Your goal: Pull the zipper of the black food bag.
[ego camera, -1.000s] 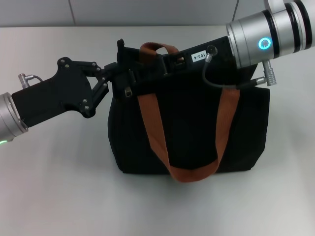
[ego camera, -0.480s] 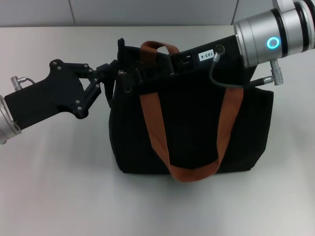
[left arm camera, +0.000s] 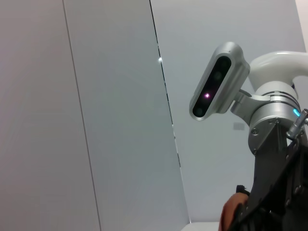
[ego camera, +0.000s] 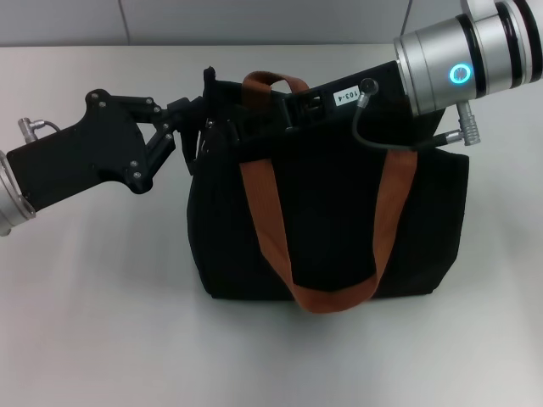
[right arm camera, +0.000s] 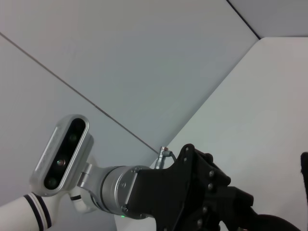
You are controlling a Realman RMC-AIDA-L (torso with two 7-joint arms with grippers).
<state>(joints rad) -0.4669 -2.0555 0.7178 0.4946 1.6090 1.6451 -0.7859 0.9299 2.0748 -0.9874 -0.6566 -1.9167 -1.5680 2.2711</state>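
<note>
Bright, even overhead light; soft shadows, sharp focus.

Wall panels: pale grey, divided by two thin vertical seams. Right wrist camera: silver oblong housing, dark lens strip, one pink light, carried on a silver wrist. Right arm: silver joint, black body. Orange-brown strap: partly seen at the frame edge.

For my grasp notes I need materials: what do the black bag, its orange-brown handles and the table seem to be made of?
The black food bag looks like matte woven fabric: it gives no shine and its sides sag softly. The handles look like flat webbing, probably cotton or nylon, bending in a loose loop. The table seems a smooth, pale hard surface, perhaps laminate; the exact material is unclear.
</note>
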